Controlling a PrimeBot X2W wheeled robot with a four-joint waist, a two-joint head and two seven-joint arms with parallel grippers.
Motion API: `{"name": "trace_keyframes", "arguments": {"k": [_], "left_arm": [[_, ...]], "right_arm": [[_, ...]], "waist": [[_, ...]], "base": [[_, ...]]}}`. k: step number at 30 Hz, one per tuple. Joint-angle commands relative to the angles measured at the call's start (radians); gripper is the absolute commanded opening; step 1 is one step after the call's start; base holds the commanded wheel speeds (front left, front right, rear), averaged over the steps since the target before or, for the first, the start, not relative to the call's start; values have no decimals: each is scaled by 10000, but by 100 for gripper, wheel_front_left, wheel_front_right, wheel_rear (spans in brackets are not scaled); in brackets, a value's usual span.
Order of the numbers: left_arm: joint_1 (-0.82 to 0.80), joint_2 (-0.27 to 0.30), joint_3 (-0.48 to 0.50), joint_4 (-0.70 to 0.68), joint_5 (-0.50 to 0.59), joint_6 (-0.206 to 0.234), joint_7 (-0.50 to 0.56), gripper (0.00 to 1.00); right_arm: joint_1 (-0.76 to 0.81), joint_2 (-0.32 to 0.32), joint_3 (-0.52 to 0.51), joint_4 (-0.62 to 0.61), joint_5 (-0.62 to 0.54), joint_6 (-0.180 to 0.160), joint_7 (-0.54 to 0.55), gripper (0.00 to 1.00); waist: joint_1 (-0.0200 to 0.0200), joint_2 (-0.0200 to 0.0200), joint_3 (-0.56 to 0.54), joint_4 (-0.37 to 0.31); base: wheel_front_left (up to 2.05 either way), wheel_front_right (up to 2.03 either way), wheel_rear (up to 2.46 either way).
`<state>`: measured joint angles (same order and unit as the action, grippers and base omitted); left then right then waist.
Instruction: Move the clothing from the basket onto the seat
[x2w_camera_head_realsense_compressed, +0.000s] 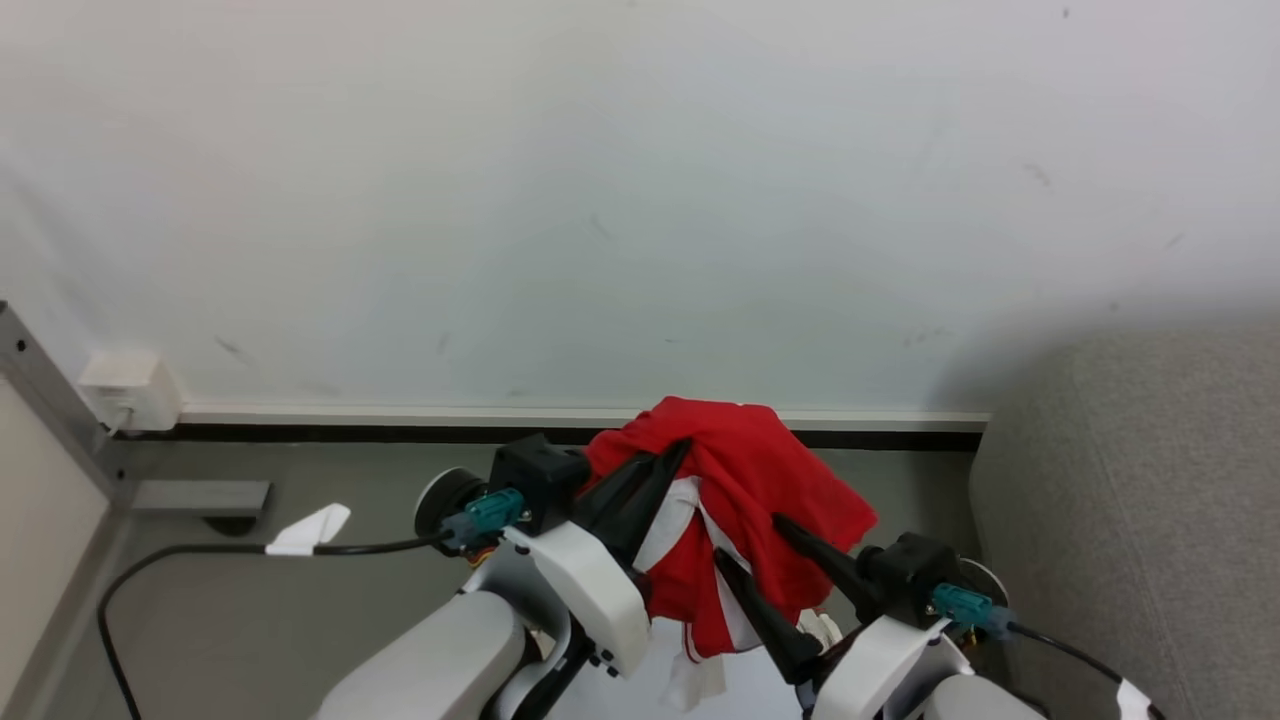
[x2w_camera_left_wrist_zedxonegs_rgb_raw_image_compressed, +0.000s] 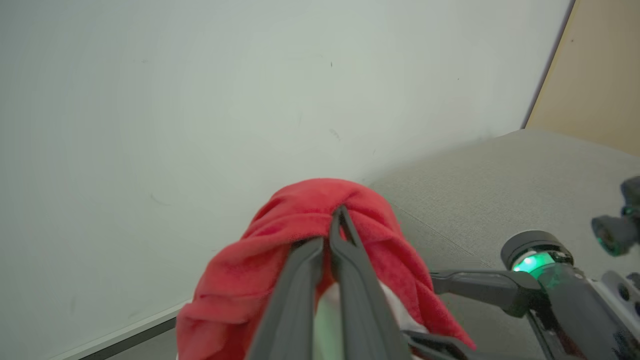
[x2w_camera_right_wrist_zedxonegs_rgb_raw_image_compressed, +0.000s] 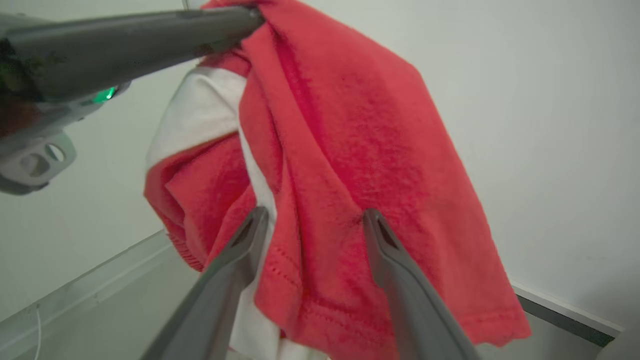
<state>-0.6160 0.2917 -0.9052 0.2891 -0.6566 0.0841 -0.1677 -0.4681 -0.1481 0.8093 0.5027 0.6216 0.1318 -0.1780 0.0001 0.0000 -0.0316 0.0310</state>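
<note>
While the clothing is hanging clear of the floor, bunched and drooping in folds, it is reading as light, soft and fully limp, with no stiffness to keep a shape. A gathered fold at the top of the bundle is being pinched by the left end effector, jaws closed on it; red body and white trim are sagging below. Beside it the right end effector is standing wide open, holding nothing, its fingers lying before the lower red panel above the hem; contact uncertain. Judgement: cloth is likely slipping easily from a thin pinch; hem is offering a good second hold. Off to the robot's right the seat is waiting, its rounded edge near the bundle, not under it.
</note>
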Motion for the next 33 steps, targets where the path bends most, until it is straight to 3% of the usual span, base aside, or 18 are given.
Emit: {"name": "trace_keyframes", "arguments": {"k": [1,14,15,16,17,23,33], "left_arm": [[-93,-35,16,4,1,-23,4,0],[-180,-484,-538,36,35,-222,286,0],[-185,-502,-567,47,32,-225,303,0],[-198,-507,-577,63,25,-239,317,0],[-212,-511,-592,82,21,-253,326,0],[-55,-384,-557,249,-119,-186,275,0],[278,-275,-465,451,-250,-70,5,0]], "right_arm": [[-179,116,82,196,241,-21,-105,100],[-1692,787,1913,3394,1492,-21,-779,100],[-1749,815,2095,3526,1595,-21,-799,96],[-1816,839,2222,3621,1697,-21,-799,24],[-1895,857,2329,3696,1805,-21,-832,0],[-2007,798,1818,3514,1836,-21,-881,0],[-686,271,-901,1639,199,-21,-875,0]], "waist": [[-1,0,-38,110],[-1,0,-152,801],[-1,0,-162,832],[-1,0,-169,858],[-1,0,-174,882],[-1,0,-213,860],[-1,0,-75,593]], "base": [[0,0,0],[0,0,0],[0,0,0],[0,0,0],[0,0,0],[0,0,0],[0,0,0]]}}
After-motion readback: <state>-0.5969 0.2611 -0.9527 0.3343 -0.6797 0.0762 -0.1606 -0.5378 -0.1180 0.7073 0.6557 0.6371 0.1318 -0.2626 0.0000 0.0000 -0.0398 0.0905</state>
